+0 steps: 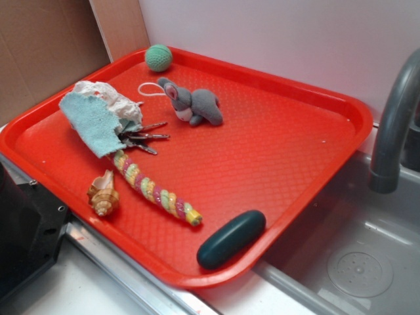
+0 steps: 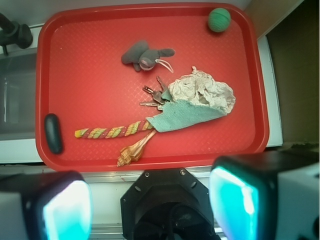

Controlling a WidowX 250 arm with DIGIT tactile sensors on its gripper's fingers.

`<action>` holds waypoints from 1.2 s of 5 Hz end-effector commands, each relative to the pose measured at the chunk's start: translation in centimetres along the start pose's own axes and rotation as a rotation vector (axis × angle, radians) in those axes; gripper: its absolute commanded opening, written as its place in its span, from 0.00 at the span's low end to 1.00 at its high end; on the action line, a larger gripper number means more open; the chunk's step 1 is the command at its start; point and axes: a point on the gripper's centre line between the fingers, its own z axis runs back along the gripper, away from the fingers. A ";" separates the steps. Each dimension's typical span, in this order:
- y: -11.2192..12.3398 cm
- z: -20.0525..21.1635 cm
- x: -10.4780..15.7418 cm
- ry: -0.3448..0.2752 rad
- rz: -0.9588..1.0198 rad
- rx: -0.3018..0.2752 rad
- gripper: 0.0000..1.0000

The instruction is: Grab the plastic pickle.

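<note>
In the wrist view our gripper (image 2: 150, 205) hangs high above the near edge of the tray (image 2: 150, 164), outside its rim. Its 2 fingers (image 2: 65, 207) show at the bottom of the picture, spread wide, with nothing between them. The exterior view does not show the gripper at all.

Nearest to the gripper, just inside the rim, lies the shell (image 2: 134, 151). Beside it the rope (image 2: 112, 132) runs across the tray and ends under the cloth (image 2: 182, 116). The crumpled paper (image 2: 205, 92) sits on the cloth, and the keys (image 2: 154, 96) stick out from under it. Further off is the mouse (image 2: 145, 56), and the ball (image 2: 219, 19) rests in the far corner.

The pickle (image 2: 53, 133) lies flat in the corner of the tray next to the sink (image 1: 367, 262), close to the rim, a little apart from the free end of the rope and well apart from everything else.

We judge that we are at the approach step: nothing is grasped yet. The next move calls for travel sideways toward that corner, then a turn of the wrist so the fingers close across the short width of the pickle, then a descent. The tray rim is near, so 1 finger must come down between rim and pickle with care.
</note>
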 end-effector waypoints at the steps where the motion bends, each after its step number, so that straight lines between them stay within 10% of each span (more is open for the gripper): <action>1: 0.0 0.0 0.0 0.000 0.000 0.000 1.00; 4: -14.7 -13.9 -0.3 0.018 -0.613 -0.101 1.00; 6: -17.0 -19.7 -0.4 0.082 -0.660 -0.039 1.00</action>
